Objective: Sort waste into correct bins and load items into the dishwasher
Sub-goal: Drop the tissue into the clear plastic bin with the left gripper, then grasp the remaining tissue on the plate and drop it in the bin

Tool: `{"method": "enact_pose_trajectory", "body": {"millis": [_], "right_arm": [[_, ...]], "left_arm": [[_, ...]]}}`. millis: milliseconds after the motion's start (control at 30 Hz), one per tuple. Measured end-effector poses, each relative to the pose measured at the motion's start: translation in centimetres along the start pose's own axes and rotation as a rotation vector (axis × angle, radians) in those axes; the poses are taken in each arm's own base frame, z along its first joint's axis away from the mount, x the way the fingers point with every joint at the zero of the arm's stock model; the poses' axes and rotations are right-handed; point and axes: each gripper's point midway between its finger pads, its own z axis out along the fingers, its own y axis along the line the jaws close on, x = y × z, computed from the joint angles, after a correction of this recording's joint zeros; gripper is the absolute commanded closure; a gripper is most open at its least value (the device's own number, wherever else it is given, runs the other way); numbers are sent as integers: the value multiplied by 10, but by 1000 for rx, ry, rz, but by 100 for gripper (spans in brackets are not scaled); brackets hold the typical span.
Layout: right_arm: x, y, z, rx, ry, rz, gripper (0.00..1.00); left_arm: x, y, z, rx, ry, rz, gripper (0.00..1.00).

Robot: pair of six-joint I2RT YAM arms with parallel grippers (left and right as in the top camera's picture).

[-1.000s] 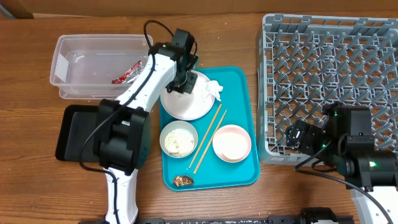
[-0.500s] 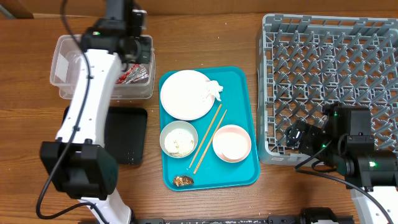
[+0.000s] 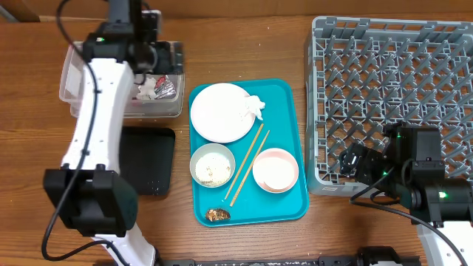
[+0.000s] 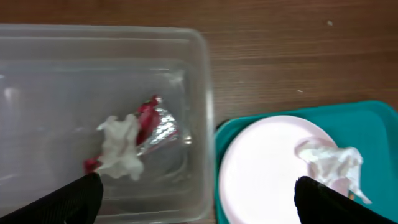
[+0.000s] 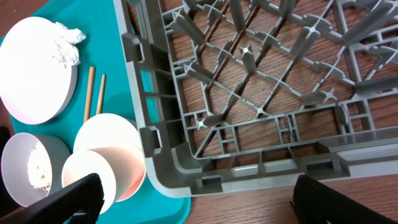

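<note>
My left gripper (image 3: pixel 151 55) (image 4: pixel 199 199) hangs open over the clear tub (image 3: pixel 74 66) (image 4: pixel 208 93). Inside the tub, below the jaws, lie a crumpled white napkin piece (image 3: pixel 148 89) (image 4: pixel 118 146) and red and silver foil wrappers (image 3: pixel 167 89) (image 4: pixel 155 121). The white plate (image 3: pixel 218 111) (image 4: pixel 273 168) carries another napkin wad (image 3: pixel 256 107) (image 4: pixel 329 165). Chopsticks (image 3: pixel 247 162), a grey bowl with rice (image 3: pixel 212 164), a pink bowl (image 3: pixel 275 170) (image 5: pixel 118 168) and a brown scrap (image 3: pixel 216 214) lie on the teal tray. My right gripper (image 3: pixel 351 161) (image 5: pixel 199 199) is open and empty at the dish rack's (image 3: pixel 392 96) (image 5: pixel 249 93) near-left corner.
The teal tray (image 3: pixel 295 111) lies between the tub and the rack. The black tray (image 3: pixel 151 166) sits left of it, partly under my left arm. Bare wood table (image 3: pixel 244 44) shows behind the teal tray.
My left arm swung from the plate to above the clear tub and its jaws opened; a white napkin piece now lies in the tub. The right arm stayed still.
</note>
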Motion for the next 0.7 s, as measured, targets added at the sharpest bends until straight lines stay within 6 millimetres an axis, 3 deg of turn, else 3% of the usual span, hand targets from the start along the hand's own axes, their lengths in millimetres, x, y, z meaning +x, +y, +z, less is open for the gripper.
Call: {"method": "enact_pose_trajectory", "body": {"millis": [100,233,333,400,467,533,633,700], "right_arm": [[0,0,0,1,1,1,0],[0,0,0,1,1,1,0],[0,0,0,1,1,0,0],[0,0,0,1,1,1,0],[1,-1,0,2,6,1,0],[2,-1,0,4,9,1,0],[2,-1,0,4,9,1,0],[2,-1,0,4,10,2,0]], "left_arm": [[0,-71,2,88,-26,124,0],[6,-137,-1,178,-57,235,0],[18,-171,3,218,-42,293,0],[33,-188,20,231,2,324,0],[58,-200,57,226,95,334,0],[73,-202,80,217,150,333,0],[98,-200,115,192,241,306,16],[112,-196,129,176,294,287,34]]}}
